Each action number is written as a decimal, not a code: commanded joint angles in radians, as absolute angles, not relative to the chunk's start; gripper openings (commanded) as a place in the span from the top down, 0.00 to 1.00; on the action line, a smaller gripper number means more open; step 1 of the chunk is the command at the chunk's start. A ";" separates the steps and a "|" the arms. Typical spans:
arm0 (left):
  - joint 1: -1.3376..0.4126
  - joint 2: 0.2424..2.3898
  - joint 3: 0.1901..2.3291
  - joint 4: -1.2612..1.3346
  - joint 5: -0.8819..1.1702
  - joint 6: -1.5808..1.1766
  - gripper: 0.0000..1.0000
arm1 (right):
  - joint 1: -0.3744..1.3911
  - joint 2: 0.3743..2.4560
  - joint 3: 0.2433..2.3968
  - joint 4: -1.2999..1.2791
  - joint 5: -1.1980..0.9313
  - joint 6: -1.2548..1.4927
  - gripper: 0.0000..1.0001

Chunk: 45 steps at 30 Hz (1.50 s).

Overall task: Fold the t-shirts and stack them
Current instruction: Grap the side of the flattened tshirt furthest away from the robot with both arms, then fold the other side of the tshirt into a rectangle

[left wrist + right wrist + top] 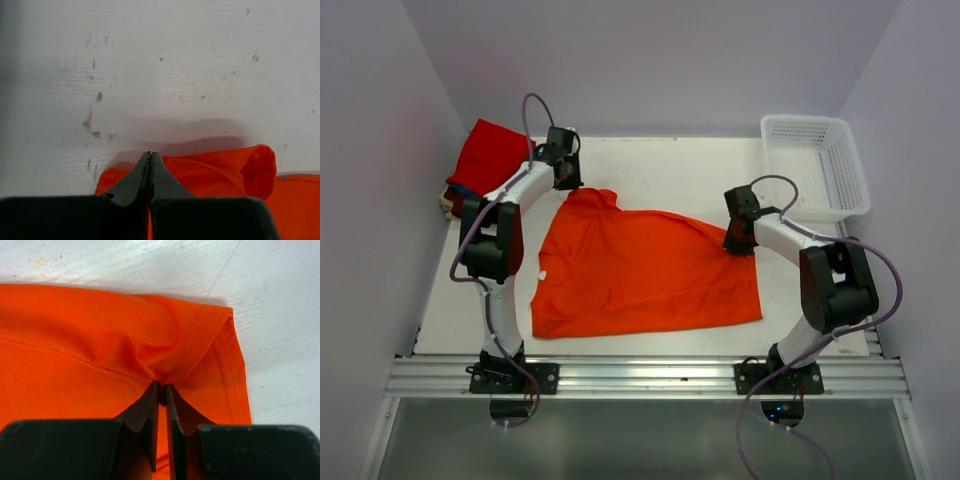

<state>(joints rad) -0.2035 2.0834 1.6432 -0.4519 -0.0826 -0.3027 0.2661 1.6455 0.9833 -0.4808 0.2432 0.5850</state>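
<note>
The bright orange t-shirt (640,275) lies spread over the middle of the white table, with a ridge running between its two far corners. My left gripper (568,183) is at the shirt's far left corner. In the left wrist view the jaws (150,155) are pressed shut at the cloth's edge (210,170), which rises to the tips. My right gripper (738,245) is at the far right edge. In the right wrist view it (162,387) is shut on a puckered fold of the orange cloth (90,330). A red t-shirt (490,155) lies at the back left on darker cloth.
A white mesh basket (850,170) stands at the back right corner. Grey walls close in the table on three sides. Bare tabletop (660,165) shows behind the shirt. An aluminium rail (640,375) runs along the near edge.
</note>
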 commanded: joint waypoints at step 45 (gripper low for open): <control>-0.206 1.391 1.005 -0.495 -0.057 -0.333 1.00 | 0.225 1.485 1.017 -0.577 0.377 0.563 1.00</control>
<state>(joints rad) -0.2035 1.4551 1.0550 -0.4877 -0.0860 -0.3145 0.2298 1.5116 1.0096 -0.5648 0.3504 0.5663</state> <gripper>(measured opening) 0.009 0.022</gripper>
